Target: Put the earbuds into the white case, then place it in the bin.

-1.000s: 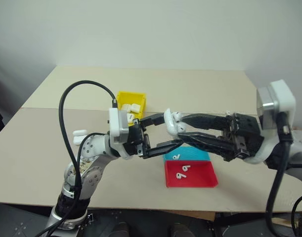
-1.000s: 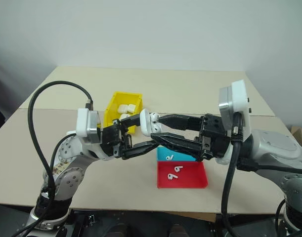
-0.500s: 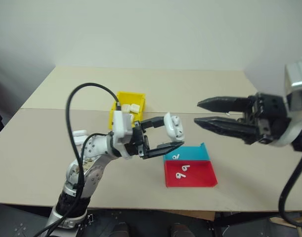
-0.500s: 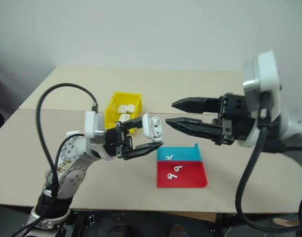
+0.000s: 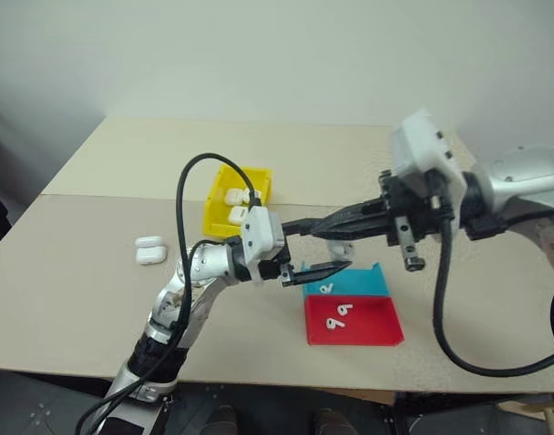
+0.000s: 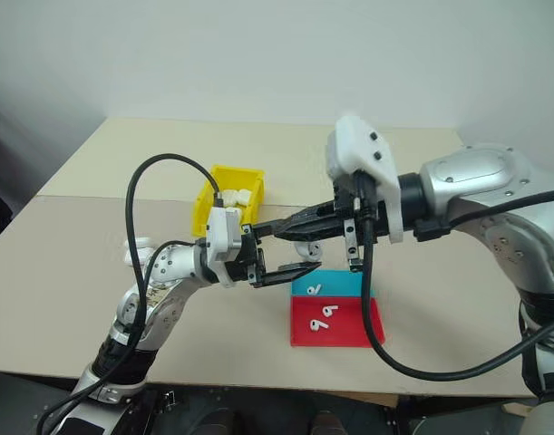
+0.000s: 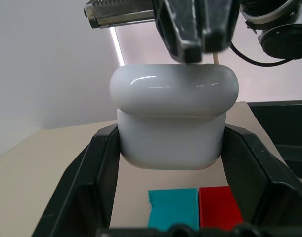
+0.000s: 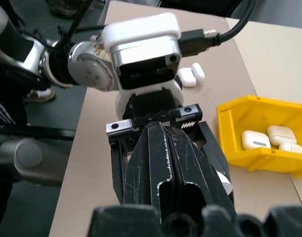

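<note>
The white case (image 7: 173, 118) sits clamped between the two black fingers of our left gripper (image 5: 317, 246), held up in the air over the desk (image 5: 95, 272), just inboard of the blue tray (image 5: 358, 283) at the near edge. We grip it by its lower body, and we judge that leaves the lid free to be worked from above. Our right gripper (image 8: 170, 148) has its fingers pressed tight together, holding nothing we can see, and its joined tips rest on the rounded lid; in the left wrist view the lid looks closed, so we read this as pressing it shut.

Counting what lies around: three earbuds, one (image 5: 325, 288) in the blue tray and two (image 5: 337, 320) in the red tray (image 5: 376, 331) beside it toward the near edge. Whether any earbud is inside the held case we cannot tell. The bin (image 5: 215, 210) stands toward the middle of the desk, beyond our left arm, and holds three white cases (image 8: 269, 137) already. One more case lies open toward the desk's left edge. That makes five cases in all, one bin and two trays. The held one is not yet in the bin.
</note>
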